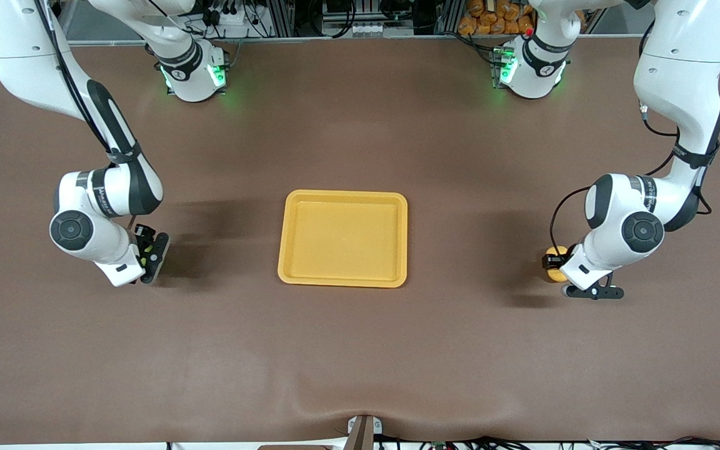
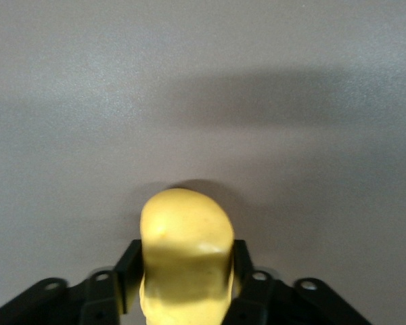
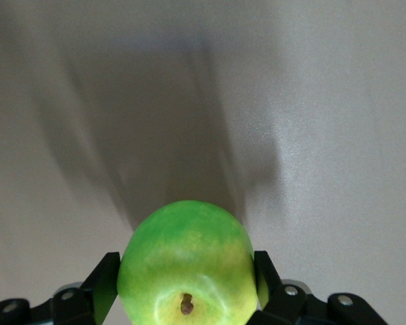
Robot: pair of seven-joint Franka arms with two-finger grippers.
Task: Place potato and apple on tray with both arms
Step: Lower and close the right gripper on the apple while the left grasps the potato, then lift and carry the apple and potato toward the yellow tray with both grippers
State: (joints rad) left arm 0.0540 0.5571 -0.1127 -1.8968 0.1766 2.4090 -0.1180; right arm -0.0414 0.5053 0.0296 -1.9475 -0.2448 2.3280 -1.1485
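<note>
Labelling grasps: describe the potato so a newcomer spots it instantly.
Start at the yellow-orange rectangular plastic tray mid-table, then look toward the left arm's end. There the left gripper is shut on the lumpy, oblong yellow potato. The only other produce is a round green apple, in the right gripper.

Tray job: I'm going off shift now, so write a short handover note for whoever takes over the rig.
Left gripper: shut on the potato, over the table at the left arm's end.
Right gripper: shut on the apple, over the table at the right arm's end.
Tray: mid-table between the two arms, nothing in it.
Done: both items gripped.
Left: carry each one over the tray, set it down inside the rim, release and pull the arms back.
</note>
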